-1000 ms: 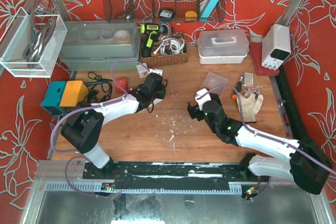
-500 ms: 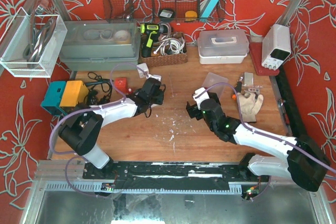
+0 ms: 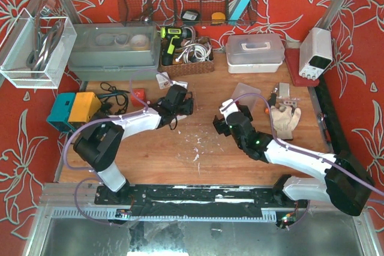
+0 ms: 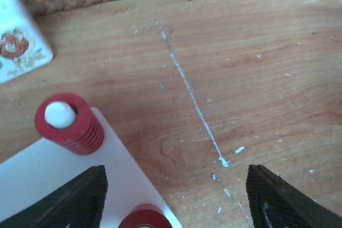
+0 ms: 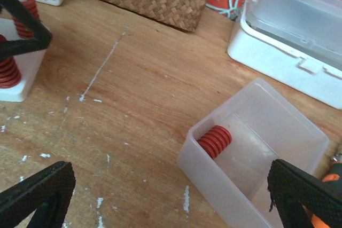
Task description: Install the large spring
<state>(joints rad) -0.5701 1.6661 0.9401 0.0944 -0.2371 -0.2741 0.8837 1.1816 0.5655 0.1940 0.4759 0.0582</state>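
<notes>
A red spring (image 5: 215, 140) lies on its side in a clear plastic container (image 5: 278, 132), which also shows in the top view (image 3: 246, 93). My right gripper (image 5: 171, 201) is open and empty, hovering over the table just short of the container. A white base plate (image 4: 48, 185) carries a red spring on a white peg (image 4: 68, 124) and a second red spring (image 4: 141, 218) at the frame's bottom edge. My left gripper (image 4: 179, 206) is open and empty above the plate's right corner. The plate and its springs (image 5: 9, 70) also show at the right wrist view's left edge.
A wicker basket (image 3: 189, 58) and a white lidded box (image 3: 255, 49) stand behind the work area. A small white printed box (image 4: 16, 46) sits by the plate. A glove (image 3: 286, 118) lies at the right, and a teal and yellow box (image 3: 75, 109) at the left.
My left gripper has barely moved over the plate. My right gripper has edged a little away from me, toward the container. The left has opened wider; the right stays open.
</notes>
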